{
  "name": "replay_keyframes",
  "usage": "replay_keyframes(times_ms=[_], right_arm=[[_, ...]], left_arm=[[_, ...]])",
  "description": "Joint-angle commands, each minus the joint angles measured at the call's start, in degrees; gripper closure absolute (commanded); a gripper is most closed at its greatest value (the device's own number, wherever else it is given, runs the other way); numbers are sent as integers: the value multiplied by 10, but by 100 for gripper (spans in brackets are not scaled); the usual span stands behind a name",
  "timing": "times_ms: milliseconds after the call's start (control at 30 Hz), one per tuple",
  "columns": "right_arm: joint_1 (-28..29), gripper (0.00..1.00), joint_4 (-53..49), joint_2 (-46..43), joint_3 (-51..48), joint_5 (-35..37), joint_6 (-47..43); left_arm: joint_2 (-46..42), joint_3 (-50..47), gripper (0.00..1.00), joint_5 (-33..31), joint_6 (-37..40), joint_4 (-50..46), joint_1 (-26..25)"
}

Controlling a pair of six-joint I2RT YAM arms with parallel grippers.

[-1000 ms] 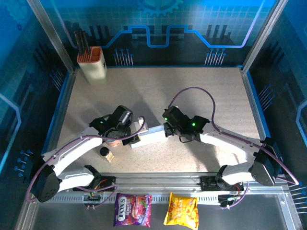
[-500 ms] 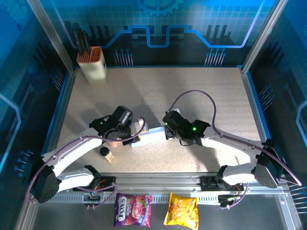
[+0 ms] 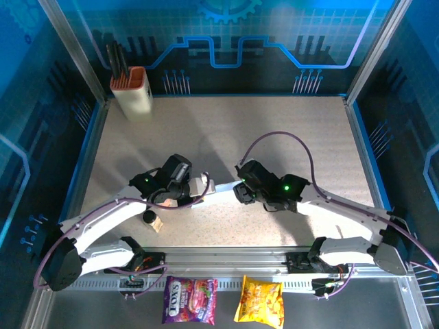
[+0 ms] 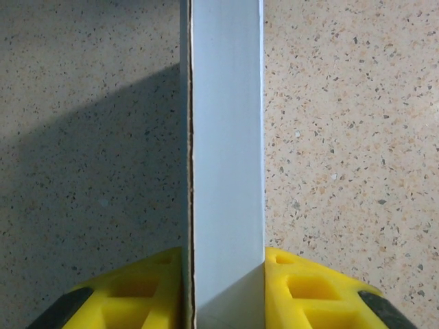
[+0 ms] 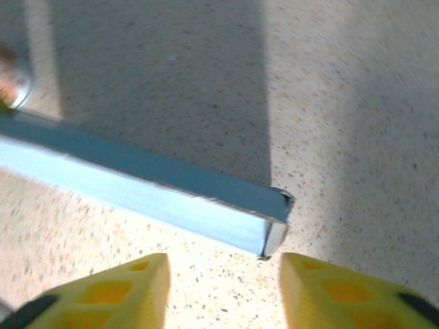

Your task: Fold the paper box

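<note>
We judge the work to be mid-fold: the paper box (image 3: pixel 218 194) is already a long, narrow, flattened sleeve rather than an open sheet. It is held between the two arms near the middle of the surface (image 3: pixel 274 130), a little toward its near edge. The left hand (image 3: pixel 191 190) is clamped on the box's left end. In the left wrist view its yellow fingers (image 4: pixel 300 288) press both sides of the upright panel (image 4: pixel 226 151).

The right hand (image 5: pixel 221 288) is spread wide and holds nothing, and the box's right end (image 5: pixel 273 229) lies just ahead of the gap between its fingers. That end looks hollow, but we cannot tell whether its flaps are tucked in.

The next move likely calls for the right hand to close on or push that free end while the left keeps its grip steady. Thin card may buckle if it is squeezed off the crease.

At the far left corner stands a cream holder (image 3: pixel 134 92) with dark sticks (image 3: pixel 116 58) rising out of it.
</note>
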Motion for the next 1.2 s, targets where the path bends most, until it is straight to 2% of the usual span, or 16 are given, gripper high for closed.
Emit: replay_keyframes(times_ms=[0, 67, 233, 333, 433, 533, 800, 1167], right_arm=[[-19, 46, -22, -24, 28, -61, -128], [-45, 43, -29, -24, 41, -111, -201], [-119, 44, -39, -1, 71, -274, -405], [-153, 41, -47, 19, 84, -366, -530], [-160, 36, -68, 46, 100, -406, -652], [-160, 32, -86, 78, 114, -431, -734], [-159, 32, -49, 151, 110, -420, -787], [-164, 52, -20, 173, 85, -390, -808]], left_arm=[[17, -25, 74, 5, 19, -7, -6], [18, -24, 74, 9, 19, -7, -6], [17, -25, 74, 17, 19, -6, -6], [17, -26, 74, 22, 20, -5, -7], [16, -25, 74, 25, 20, -3, -7], [16, -26, 73, 28, 21, -3, -7], [17, -26, 73, 33, 21, 1, -7], [17, -26, 73, 30, 20, 5, -7]])
